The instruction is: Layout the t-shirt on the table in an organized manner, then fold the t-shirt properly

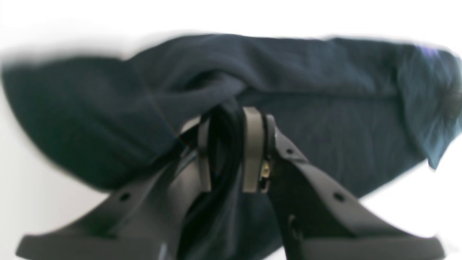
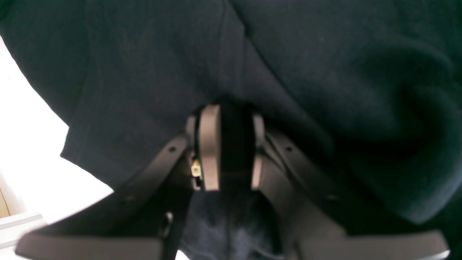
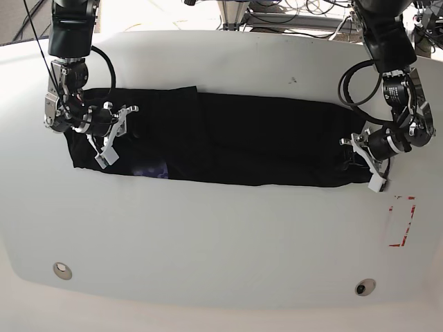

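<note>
Left gripper (image 1: pixel 231 151) clamped on a bunched fold of the t-shirt (image 1: pixel 288 94), grey pads pinching dark cloth between them. Right gripper (image 2: pixel 231 148) likewise closed on a thick fold of same shirt, fabric filling the gap. Both arms angled down from the far edge, wrists bent low, one at each end of the garment. Beyond each gripper: soft matte black knit, creased, stretched into a long band between the two. Small blue-purple print patch just beside right gripper (image 3: pixel 105 138). Under it all, glossy white surface (image 3: pixel 221 235), rounded corners; red-outlined rectangle (image 3: pixel 401 221) near left gripper; two round metal fittings (image 3: pixel 62 269) well apart from both.
</note>
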`<state>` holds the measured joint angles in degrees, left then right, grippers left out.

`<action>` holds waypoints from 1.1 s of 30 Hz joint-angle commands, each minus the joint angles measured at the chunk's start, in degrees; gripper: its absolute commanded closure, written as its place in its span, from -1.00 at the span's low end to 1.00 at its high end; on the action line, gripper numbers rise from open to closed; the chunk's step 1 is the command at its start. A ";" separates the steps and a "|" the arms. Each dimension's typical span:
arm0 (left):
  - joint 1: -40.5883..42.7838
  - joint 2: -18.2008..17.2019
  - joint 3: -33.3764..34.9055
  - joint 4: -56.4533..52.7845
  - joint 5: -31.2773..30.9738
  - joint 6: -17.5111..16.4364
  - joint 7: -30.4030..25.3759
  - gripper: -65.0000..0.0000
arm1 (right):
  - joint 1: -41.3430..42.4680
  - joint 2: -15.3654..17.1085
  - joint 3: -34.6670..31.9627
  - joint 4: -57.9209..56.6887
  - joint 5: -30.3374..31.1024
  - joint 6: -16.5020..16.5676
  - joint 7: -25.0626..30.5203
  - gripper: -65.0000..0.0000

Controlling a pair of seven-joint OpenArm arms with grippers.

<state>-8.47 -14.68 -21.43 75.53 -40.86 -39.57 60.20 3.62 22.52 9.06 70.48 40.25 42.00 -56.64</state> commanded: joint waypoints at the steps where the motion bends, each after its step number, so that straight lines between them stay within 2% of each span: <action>1: 0.25 -1.45 2.66 5.57 -1.56 -0.43 -0.29 0.71 | -0.58 0.03 -0.49 -0.63 -6.01 -2.00 -4.24 0.60; 11: 2.10 -2.60 12.86 14.19 -1.47 -0.43 -0.20 0.71 | -0.58 0.03 -0.49 -0.63 -6.01 -2.00 -4.24 0.60; 17: 1.57 -2.25 18.84 16.47 -2.00 4.89 -0.29 0.71 | -0.58 0.03 -0.49 -0.63 -6.01 -2.00 -4.24 0.60; 26: -0.81 4.08 20.24 16.03 -1.47 8.67 -0.29 0.71 | -0.58 0.03 -0.49 -0.63 -6.01 -2.00 -4.24 0.60; 33: -1.16 6.28 20.24 15.42 -2.00 8.67 -0.12 0.69 | -0.58 0.03 -0.49 -0.63 -6.01 -2.00 -4.24 0.60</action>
<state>-8.40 -8.10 -0.95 90.15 -41.58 -30.61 60.82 3.62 22.52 9.06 70.48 40.27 42.02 -56.62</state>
